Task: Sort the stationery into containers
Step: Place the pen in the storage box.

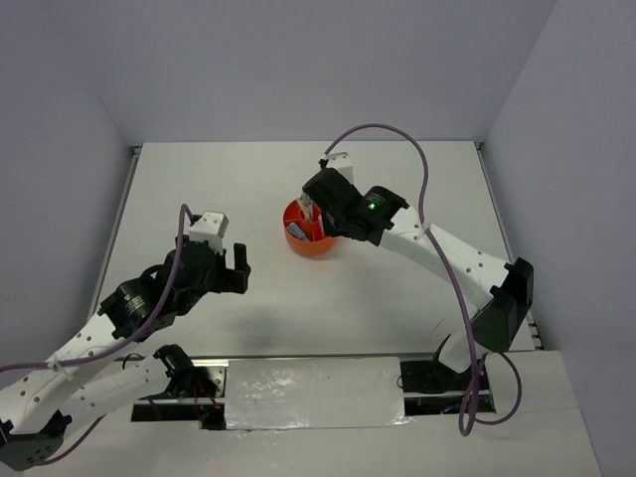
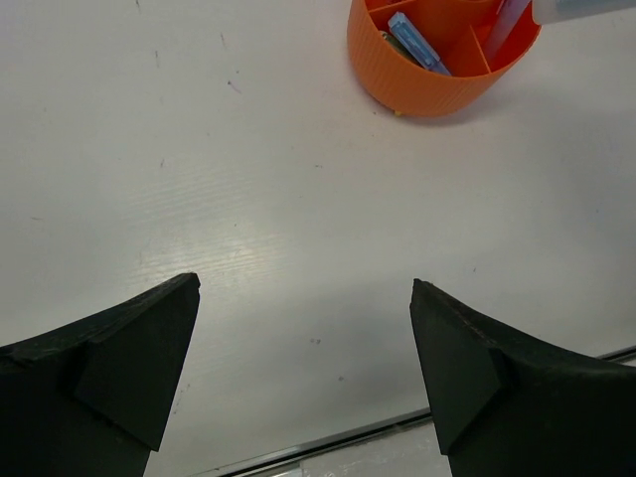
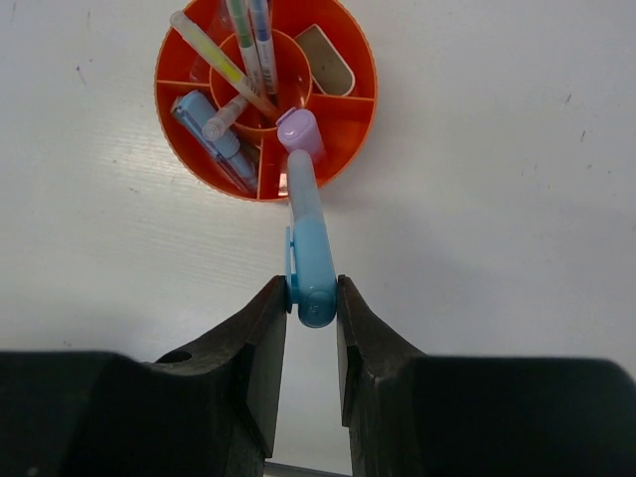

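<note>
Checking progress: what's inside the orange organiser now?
Middle: thin pens. Around them: a blue marker, a pale eraser. The right gripper's purple-capped marker pokes in over the rim. The organiser's floor beneath them is covered.

A white table (image 1: 397, 179) with a shiny silver panel (image 1: 313, 393) at its near edge.

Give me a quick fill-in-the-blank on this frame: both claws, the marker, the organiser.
1. The right claw is shut on a marker whose body is light ____.
2. The left claw is ____ and holds nothing.
3. The marker's capped end points toward the ____ organiser.

Missing words: blue; open; orange
</note>
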Robot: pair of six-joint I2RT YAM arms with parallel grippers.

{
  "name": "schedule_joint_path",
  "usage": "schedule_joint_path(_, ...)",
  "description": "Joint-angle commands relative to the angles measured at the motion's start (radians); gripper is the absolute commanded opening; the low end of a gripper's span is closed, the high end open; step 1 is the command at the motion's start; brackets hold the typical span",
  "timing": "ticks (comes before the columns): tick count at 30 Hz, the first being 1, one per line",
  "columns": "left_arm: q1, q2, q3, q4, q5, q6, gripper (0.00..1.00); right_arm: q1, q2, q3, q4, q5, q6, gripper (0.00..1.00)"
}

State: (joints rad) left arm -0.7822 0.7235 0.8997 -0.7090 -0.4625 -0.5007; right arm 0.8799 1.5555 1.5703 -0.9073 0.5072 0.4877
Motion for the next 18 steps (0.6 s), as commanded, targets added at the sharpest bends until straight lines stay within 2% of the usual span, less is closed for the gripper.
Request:
schedule_joint_path(1, 0.000, -0.044, -0.005, 0.042, 0.010, 0.022, 0.99, -0.025, 0.047, 0.077, -0.041, -0.013, -0.034, 0.00)
schedule_joint_path(18, 0.000, -0.082, -0.019, 0.048, 0.007, 0.017, 0.99, -0.050, 0.146, 0.152, -0.074, -0.056, -0.067, 0.00)
